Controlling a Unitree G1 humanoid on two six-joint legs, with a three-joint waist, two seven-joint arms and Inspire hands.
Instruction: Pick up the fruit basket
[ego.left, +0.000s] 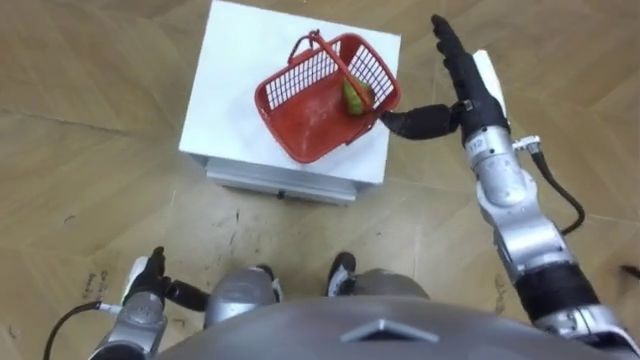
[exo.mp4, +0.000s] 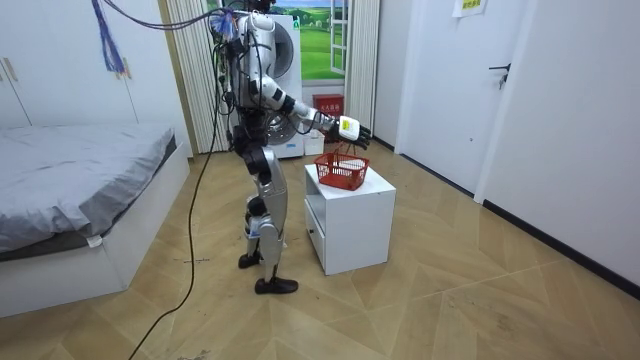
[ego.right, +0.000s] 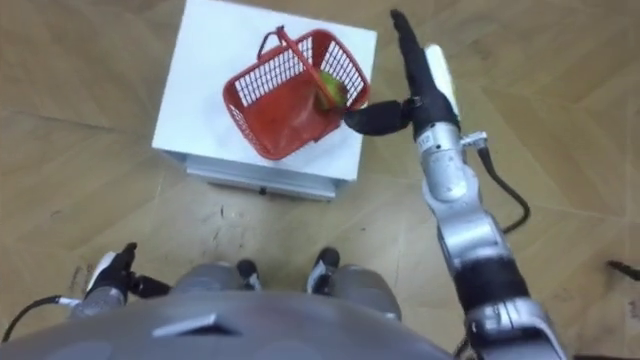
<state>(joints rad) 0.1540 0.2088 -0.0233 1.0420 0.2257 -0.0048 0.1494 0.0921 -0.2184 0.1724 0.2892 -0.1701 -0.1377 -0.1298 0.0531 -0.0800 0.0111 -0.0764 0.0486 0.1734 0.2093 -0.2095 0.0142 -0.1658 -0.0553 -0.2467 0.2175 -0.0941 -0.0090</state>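
Note:
A red mesh fruit basket (ego.left: 310, 110) stands on a white cabinet (ego.left: 230, 90), towards its right side, with the handle (ego.left: 328, 55) raised. A green fruit (ego.left: 356, 96) lies inside against the right wall. My right hand (ego.left: 462, 85) hovers just right of the basket, open, fingers straight and pointing away from me. Its thumb reaches left to the basket's right rim. In the room view I stand beside the cabinet (exo.mp4: 350, 215), with my right hand (exo.mp4: 350, 128) stretched out above the basket (exo.mp4: 342, 172). My left hand (ego.left: 148, 282) hangs low at my left side, fingers relaxed.
The cabinet has a drawer front (ego.left: 280, 186) facing me, and wooden floor lies all round it. In the room view a bed (exo.mp4: 80, 190) stands on the room view's left, a washing machine (exo.mp4: 300, 60) behind me, and a door (exo.mp4: 520, 90) on the room view's right.

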